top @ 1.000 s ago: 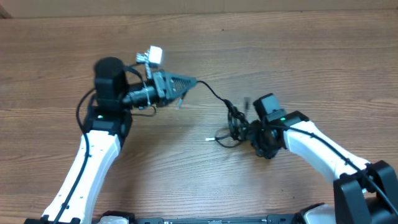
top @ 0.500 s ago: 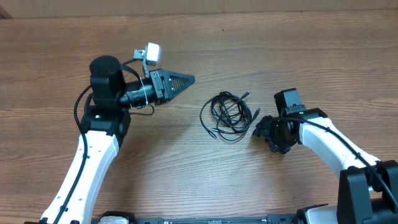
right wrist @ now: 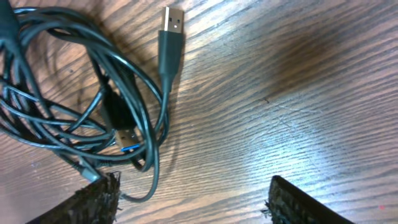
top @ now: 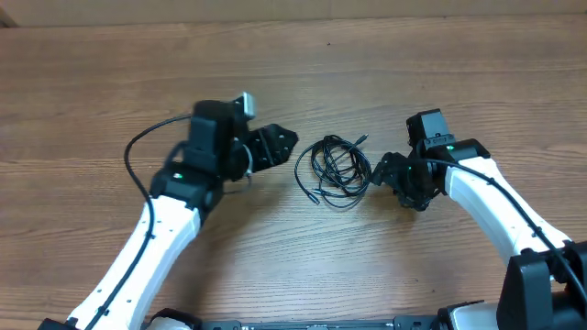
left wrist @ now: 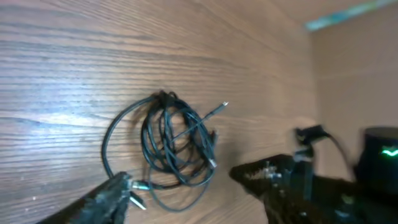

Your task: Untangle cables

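Note:
The cables [top: 335, 170] lie on the wooden table [top: 413, 73] as one loose tangled coil of thin black cord, between my two grippers. My left gripper [top: 286, 151] is just left of the coil and open. In the left wrist view the coil [left wrist: 174, 146] lies ahead of the left gripper [left wrist: 186, 186], and a small plug sits right by one fingertip [left wrist: 115, 190]; nothing is gripped. My right gripper [top: 378, 174] is at the coil's right edge, open. In the right wrist view the coil [right wrist: 81, 106] and a USB plug [right wrist: 171, 37] lie ahead of the right gripper [right wrist: 193, 199], with a cord loop beside the left finger.
Bare wood grain surrounds the coil. A thick black wire loops out from the left arm [top: 138, 156] over the table. The right arm's white link [top: 486, 206] runs off to the lower right.
The left gripper has let go of the stretched cord and opened, and moved down toward the coil. The cables dropped into a loose coil. The right gripper backed off and opened wider.

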Robot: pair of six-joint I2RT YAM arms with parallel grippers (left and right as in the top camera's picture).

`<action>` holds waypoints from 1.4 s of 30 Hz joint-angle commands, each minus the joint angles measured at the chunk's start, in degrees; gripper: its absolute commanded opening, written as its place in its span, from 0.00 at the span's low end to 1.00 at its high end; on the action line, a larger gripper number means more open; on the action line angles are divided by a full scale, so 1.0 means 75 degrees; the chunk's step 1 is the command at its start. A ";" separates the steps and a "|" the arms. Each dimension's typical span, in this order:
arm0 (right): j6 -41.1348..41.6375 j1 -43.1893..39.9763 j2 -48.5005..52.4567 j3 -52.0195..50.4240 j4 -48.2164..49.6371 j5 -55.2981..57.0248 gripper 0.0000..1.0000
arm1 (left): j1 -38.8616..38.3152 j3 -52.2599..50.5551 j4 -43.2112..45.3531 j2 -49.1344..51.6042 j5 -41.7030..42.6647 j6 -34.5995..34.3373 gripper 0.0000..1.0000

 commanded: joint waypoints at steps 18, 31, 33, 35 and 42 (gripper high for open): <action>-0.0417 -0.0015 -0.0268 0.2908 -0.1830 0.0157 0.85 | -0.1862 0.0090 0.1300 0.2428 -0.3220 0.0685 0.75; -0.0420 -0.0015 -0.1003 0.3206 -0.1988 0.0309 0.89 | -0.2390 0.0953 0.2055 0.4217 -0.3279 0.0469 0.76; -0.0420 -0.0015 -0.1003 0.3206 -0.1993 0.0309 0.90 | -0.2390 0.1169 0.2040 0.4438 -0.3281 0.0452 0.72; -0.0423 -0.0015 -0.1003 0.3206 -0.1993 0.0309 0.90 | -0.2390 0.1236 0.2043 0.4488 -0.3308 0.0300 0.69; -0.0420 -0.0015 -0.1003 0.3206 -0.2022 0.0306 0.90 | -0.2404 0.1239 0.2063 0.4526 -0.3620 -0.0358 0.62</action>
